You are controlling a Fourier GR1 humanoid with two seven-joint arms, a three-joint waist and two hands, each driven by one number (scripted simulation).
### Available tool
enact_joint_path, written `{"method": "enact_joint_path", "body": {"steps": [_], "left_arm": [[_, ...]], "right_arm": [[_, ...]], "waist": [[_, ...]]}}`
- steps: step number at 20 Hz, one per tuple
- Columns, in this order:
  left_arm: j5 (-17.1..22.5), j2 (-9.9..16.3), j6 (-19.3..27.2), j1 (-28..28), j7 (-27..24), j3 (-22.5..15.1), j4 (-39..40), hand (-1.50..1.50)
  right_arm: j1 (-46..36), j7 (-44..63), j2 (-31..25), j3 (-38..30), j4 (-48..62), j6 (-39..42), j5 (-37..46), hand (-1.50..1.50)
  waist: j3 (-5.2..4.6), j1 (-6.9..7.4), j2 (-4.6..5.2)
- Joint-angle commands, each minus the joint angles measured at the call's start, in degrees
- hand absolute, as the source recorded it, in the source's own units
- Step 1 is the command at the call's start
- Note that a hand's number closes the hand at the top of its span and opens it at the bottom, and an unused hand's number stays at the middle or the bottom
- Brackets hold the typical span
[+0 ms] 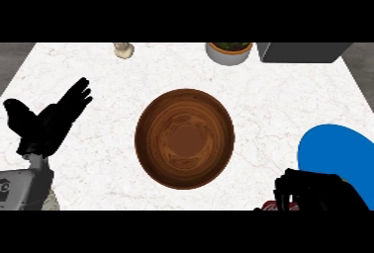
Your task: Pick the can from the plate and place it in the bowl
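My left hand (pixel 47 121) shows at the left side of the white marble counter (pixel 95 74), open, with its fingers straight and spread, pointing up and away from me, and its thumb set apart to the left; it holds nothing and touches nothing that I can see. My right hand (pixel 310 190) is low at the right edge of the view, its fingers curled downward over something red and white at the very bottom, which I take to be the can (pixel 272 206); only a sliver of it peeks out under my fingertips, so I cannot tell how much of it I hold or whether it is upright. The blue plate (pixel 336 148) lies at the right side of the counter, partly behind my right hand, and the can shows just beside its lower left rim rather than clearly on it. The wooden bowl (pixel 185 138) sits in the middle of the counter, between my two hands and well apart from the can, with nothing in it. Along the far edge stand a small beige object (pixel 123 50), a potted plant (pixel 229 52) in a pale pot, and a grey box-like thing (pixel 303 52).
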Motion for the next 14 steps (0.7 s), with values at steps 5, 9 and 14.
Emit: {"method": "enact_joint_path", "body": {"steps": [5, 9, 14], "left_arm": [[-0.5, -0.3, -0.2, -0.2, -0.5, -0.2, 0.5, 0.00], [-1.0, -1.2, 0.5, 0.6, 0.5, -1.2, -2.1, 0.00], [-2.5, -2.6, 1.4, -2.0, -1.2, -1.6, 1.6, 0.00]], "right_arm": [[-24.8, 17.9, 19.9, 1.7, 1.8, 10.7, -1.2, 1.50], [-35.8, 18.4, 24.0, -3.4, 15.1, 7.6, -1.5, 1.50], [-40.6, 15.2, 24.2, -5.3, 28.6, 2.5, -0.9, 1.50]], "waist": [[0.16, 0.79, -0.02], [0.29, 1.11, 0.01], [0.35, 0.30, 0.39]]}}
